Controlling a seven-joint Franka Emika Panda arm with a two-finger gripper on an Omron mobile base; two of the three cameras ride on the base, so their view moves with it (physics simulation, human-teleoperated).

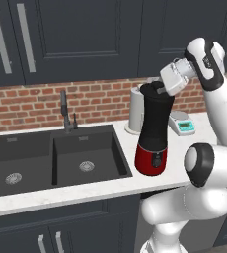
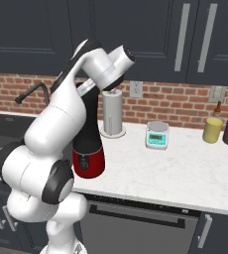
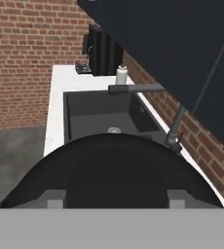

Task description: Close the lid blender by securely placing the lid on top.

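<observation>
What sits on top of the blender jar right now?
The lid lies on the blender rim, with the gripper at it. Its seating is hidden by the hand.

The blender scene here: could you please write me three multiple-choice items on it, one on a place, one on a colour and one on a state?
1. Where does the kitchen scale stand?
A. in the sink
B. on the counter, right of the paper towel roll in the right base view
C. on top of the blender

2. What colour is the base of the blender?
A. red
B. white
C. green

3. Where is the lid now?
A. lying flat on the counter
B. in the sink basin
C. at the top of the blender jar, with the tool at it

Answers: 1 B, as the scale sits on the white counter beside the roll. 2 A, as the rounded base is glossy red. 3 C, as the left base view shows the black disc at the jar's rim by the tool; whether it is fully seated cannot be told.
</observation>
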